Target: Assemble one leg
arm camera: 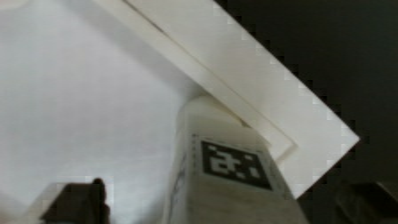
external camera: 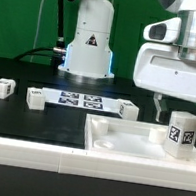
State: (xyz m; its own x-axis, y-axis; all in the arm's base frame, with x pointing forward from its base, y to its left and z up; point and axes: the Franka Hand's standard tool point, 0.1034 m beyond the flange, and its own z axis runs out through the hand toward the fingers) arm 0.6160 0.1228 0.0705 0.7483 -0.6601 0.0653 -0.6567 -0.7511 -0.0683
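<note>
We count five small white blocks with black-and-white tags. One of them, the leg [external camera: 182, 131], stands upright on the large white panel [external camera: 129, 149], near that panel's edge at the exterior view's right, with tags facing us on two of its faces. The four other blocks [external camera: 34, 97] are off the panel on the black tabletop [external camera: 22, 121]. Three sit well apart from the panel toward the exterior view's left. The fourth [external camera: 128, 110] is just behind the panel's far edge, beside the end of the marker board [external camera: 81, 100]. There is one panel, one marker board and two arms [external camera: 89, 39].

The panel is the only thing here that holds anything, and the upright leg is all we see on it. A shallow recessed socket [external camera: 106, 136] shows at its corner toward the exterior view's left. We cannot tell whether the leg stands in a socket of its own or on the flat surface.

One arm's hand hangs low over the leg. Of the fingers [external camera: 158, 100] we can make out only one in the exterior view, but both in the wrist view. In the wrist view the left dark finger [arm camera: 75, 200] stands clear of the leg [arm camera: 231, 165], with bare panel [arm camera: 89, 100] between them. So we read the fingers as spread apart and gripping nothing.
</note>
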